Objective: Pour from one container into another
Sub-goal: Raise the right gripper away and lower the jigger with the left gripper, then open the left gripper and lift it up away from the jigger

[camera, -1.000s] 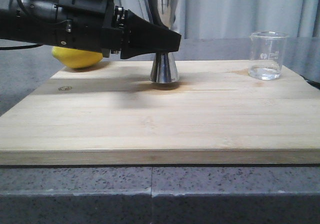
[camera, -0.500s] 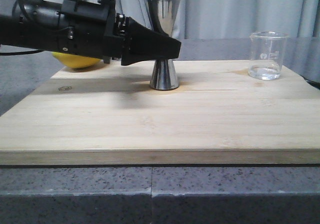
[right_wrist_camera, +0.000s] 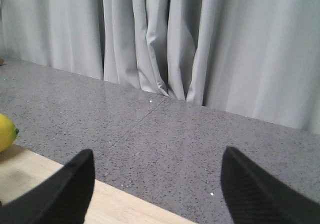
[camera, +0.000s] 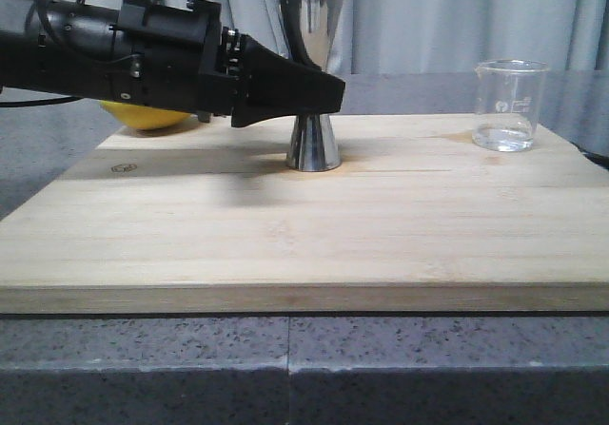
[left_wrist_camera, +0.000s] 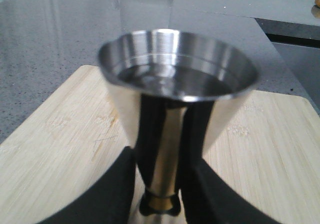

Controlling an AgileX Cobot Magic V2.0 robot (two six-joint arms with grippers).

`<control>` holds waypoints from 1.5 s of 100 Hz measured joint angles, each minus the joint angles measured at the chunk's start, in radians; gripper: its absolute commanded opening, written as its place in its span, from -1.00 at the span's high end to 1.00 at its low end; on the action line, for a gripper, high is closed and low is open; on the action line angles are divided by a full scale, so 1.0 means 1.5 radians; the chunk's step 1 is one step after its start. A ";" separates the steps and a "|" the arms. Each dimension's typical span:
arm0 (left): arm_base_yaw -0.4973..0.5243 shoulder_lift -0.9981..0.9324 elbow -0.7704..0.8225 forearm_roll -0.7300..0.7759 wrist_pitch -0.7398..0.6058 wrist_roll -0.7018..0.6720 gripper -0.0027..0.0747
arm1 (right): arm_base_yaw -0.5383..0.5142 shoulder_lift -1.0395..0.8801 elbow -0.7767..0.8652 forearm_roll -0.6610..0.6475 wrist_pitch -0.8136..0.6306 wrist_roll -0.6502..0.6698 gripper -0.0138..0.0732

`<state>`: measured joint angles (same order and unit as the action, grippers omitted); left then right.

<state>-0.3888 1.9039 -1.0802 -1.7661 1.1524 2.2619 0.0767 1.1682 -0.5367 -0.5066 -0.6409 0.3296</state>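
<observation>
My left pincer (left_wrist_camera: pixel 159 204) is opening around the steel jigger's (camera: pixel 311 83) gold-banded waist; my right pincer (right_wrist_camera: pixel 157 189) gapes wide, holding nothing.

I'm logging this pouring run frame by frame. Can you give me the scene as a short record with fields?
surface: wooden board on a grey speckled counter
jigger: steel jigger upright on the board, base down, some liquid in its upper cup
beaker: glass beaker upright at the board's right side, a little clear liquid in it, untouched
lemon: lemon behind the left arm, by the board's far left corner
left gripper: left gripper opening around the jigger's waist
right gripper: right gripper open, holding nothing, off the board
</observation>
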 measured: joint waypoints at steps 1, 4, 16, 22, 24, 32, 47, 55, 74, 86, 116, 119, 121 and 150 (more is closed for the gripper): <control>0.000 0.000 0.000 0.000 0.000 0.000 0.03 | 0.000 0.000 0.000 0.000 0.000 0.000 -0.45; 0.000 0.000 0.000 0.000 0.000 0.000 -0.10 | 0.000 0.000 0.000 0.000 0.000 0.000 -0.45; 0.000 0.000 0.000 -0.002 0.000 0.000 -0.41 | 0.000 0.000 0.000 0.000 0.000 0.000 -0.45; 0.000 0.000 0.000 -0.002 0.000 0.000 -0.45 | 0.000 0.000 0.000 0.000 0.000 0.000 -0.45; 0.000 0.000 0.000 -0.002 0.000 0.000 -0.45 | 0.000 -0.001 0.000 0.000 0.000 0.000 -0.45; 0.000 0.000 0.000 -0.003 0.000 -0.005 -0.45 | 0.000 -0.004 -0.005 0.000 0.018 0.010 -0.45; 0.000 -0.021 0.000 0.027 -0.018 -0.042 -0.45 | 0.000 -0.024 -0.039 -0.003 0.087 0.040 -0.45; 0.000 -0.044 0.000 0.051 -0.040 -0.071 -0.45 | 0.000 -0.034 -0.060 -0.020 0.126 0.074 -0.45; 0.000 -0.113 0.000 0.154 -0.118 -0.174 -0.45 | 0.000 -0.040 -0.115 -0.133 0.201 0.225 -0.45; 0.000 -0.157 0.000 0.232 -0.161 -0.247 -0.45 | 0.000 -0.040 -0.148 -0.238 0.233 0.349 -0.45; 0.000 -0.268 0.000 0.460 -0.210 -0.479 -0.45 | 0.000 -0.040 -0.184 -0.576 0.237 0.689 -0.45; 0.000 -0.280 0.000 0.490 -0.213 -0.503 -0.45 | 0.000 -0.040 -0.184 -0.608 0.236 0.718 -0.45; 0.000 -0.289 0.000 0.503 -0.214 -0.522 -0.45 | 0.000 -0.040 -0.184 -0.633 0.234 0.739 -0.45; 0.000 -0.426 0.000 0.790 -0.227 -0.829 -0.45 | 0.000 -0.064 -0.184 -0.878 0.206 0.976 -0.45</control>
<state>-0.3888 1.2644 -1.0809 -0.5816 0.8121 1.0177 0.0767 1.0725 -0.8135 -1.8233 -0.3322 1.7931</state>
